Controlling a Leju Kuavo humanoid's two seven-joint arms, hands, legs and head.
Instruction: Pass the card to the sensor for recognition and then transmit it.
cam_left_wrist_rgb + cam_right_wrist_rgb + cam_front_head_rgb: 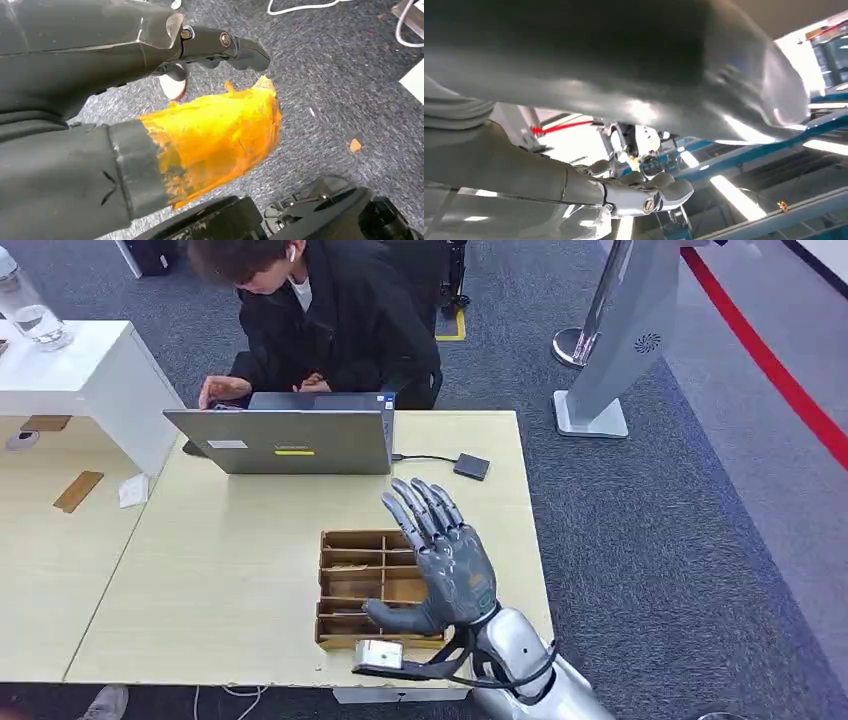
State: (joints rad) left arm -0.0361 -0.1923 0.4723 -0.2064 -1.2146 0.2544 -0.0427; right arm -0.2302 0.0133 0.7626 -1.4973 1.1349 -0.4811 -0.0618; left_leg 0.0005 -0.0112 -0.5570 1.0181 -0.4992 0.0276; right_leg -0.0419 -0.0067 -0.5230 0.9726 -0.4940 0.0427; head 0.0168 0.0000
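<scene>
1. Bottle (30, 310), clear, stands on a white box (90, 380) at far left.
2. Left robot hand (150, 125): hangs over grey carpet (340, 90), orange tape on the thumb; cannot tell whether the fingers are closed or apart.
3. Card (78, 491), brown and flat, lies on the left table (40, 570) beside the white box, well apart from both hands.
4. Laptop (290, 440) open on the middle table (230, 570); a person (330, 310) sits behind it.
5. Wooden tray (355, 580) with compartments, near the table's front edge.
6. Sensor (471, 466), small and dark, cabled to the laptop, right of it.
7. Right robot hand (445, 560): raised over the tray, fingers spread and straight, holding nothing.
</scene>
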